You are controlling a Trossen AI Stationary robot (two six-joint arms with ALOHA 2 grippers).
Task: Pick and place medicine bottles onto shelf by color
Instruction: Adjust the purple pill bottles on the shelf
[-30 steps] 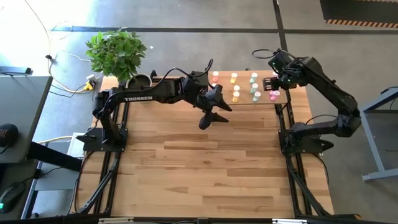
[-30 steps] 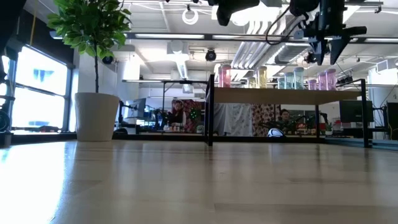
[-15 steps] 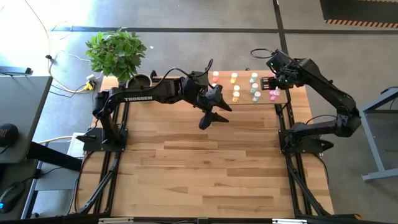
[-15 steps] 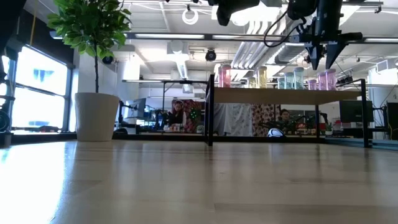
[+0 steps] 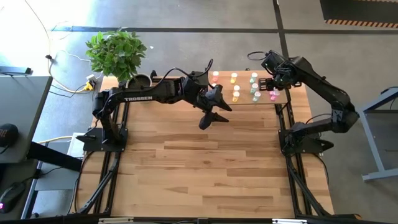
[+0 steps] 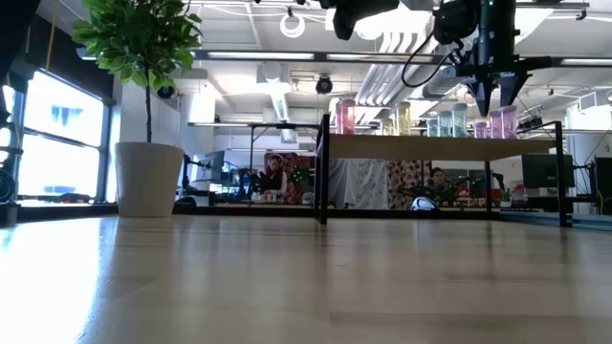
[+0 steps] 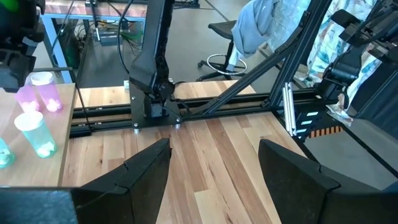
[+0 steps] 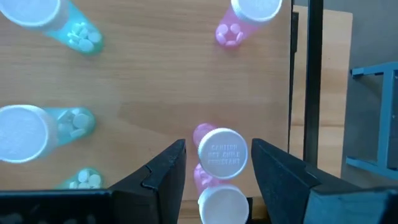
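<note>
The shelf (image 5: 245, 84) stands at the table's far right, a light wood board on black posts (image 6: 430, 146). On it stand red-pink, yellow, pale green and magenta medicine bottles (image 5: 254, 87). My right gripper (image 8: 219, 149) points down, open, just above the magenta bottles (image 5: 273, 94). Its fingers stand on either side of one white-capped magenta bottle (image 8: 222, 152) without touching it. In the low view its tips (image 6: 497, 96) hang just over the bottle tops. My left gripper (image 5: 210, 118) waits open and raised over the table's middle, with nothing between its fingers (image 7: 214, 146).
A leafy plant (image 5: 117, 53) in a pale pot (image 6: 148, 179) stands at the far left. Bare wooden table (image 5: 205, 168) lies toward the near edge. People sit in the room beyond (image 6: 273, 174).
My right gripper has sunk a little toward the shelf and drifted slightly toward the table's left, staying open, and now hangs over the magenta bottles. The bottles have not moved.
</note>
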